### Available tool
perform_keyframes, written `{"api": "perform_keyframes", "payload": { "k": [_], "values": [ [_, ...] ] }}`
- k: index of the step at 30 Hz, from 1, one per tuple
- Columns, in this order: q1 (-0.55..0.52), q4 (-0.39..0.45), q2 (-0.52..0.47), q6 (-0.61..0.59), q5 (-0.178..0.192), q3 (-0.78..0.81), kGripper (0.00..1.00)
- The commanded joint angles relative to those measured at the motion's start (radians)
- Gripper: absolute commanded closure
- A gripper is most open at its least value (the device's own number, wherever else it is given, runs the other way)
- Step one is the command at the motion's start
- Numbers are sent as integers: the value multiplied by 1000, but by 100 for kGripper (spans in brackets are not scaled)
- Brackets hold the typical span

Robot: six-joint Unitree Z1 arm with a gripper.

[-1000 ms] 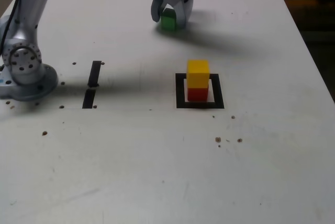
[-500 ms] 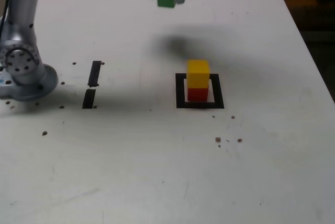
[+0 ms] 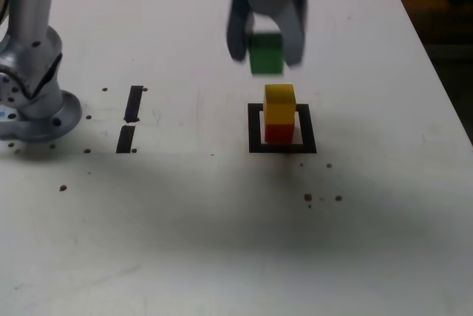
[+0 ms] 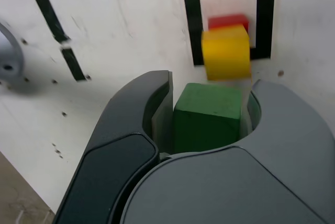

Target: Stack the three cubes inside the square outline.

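Landmark: the square outline (image 3: 281, 128), black tape on the white bench (image 3: 222, 235); all places below are given relative to it.
Stack in place: the red cube (image 3: 279, 132) sits inside the square outline, with the yellow cube (image 3: 279, 103) resting on top of it. Two of three cubes appear placed.
Green cube: the green cube (image 3: 265, 52) is off the bench, up in the air, above and slightly behind the stack and a little toward the exterior view's left of the yellow cube's top. It touches neither cube.
Jaws: the gripper (image 3: 266, 44) pinches the green cube from two sides; the wrist view shows the block (image 4: 208, 115) seated between the two dark jaws, with the stack ahead of it.
Remaining: in my judgement, centring over the yellow cube, lowering, and release; alignment is not yet complete.
Change from a second ago: the green cube was then on the bench well behind the square outline, with the jaws around it; half a second ago it was lifted, farther back. It is now carried close to the stack. The stack has not shifted.
Other items: two short black strips (image 3: 131, 118) and the arm base (image 3: 33, 102) lie toward the exterior view's left.
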Motion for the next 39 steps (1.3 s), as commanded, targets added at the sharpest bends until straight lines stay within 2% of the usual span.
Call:
{"api": "perform_keyframes", "payload": {
  "k": [1,6,16,24,39],
  "values": [
    [-2,12,26,-81,-6,-14,72],
    [-7,11,72,-108,-11,-17,72],
    [5,11,89,-115,6,-5,71],
    [23,9,97,-116,45,-8,71],
    [31,6,104,-116,45,-16,70]
  ]
}}
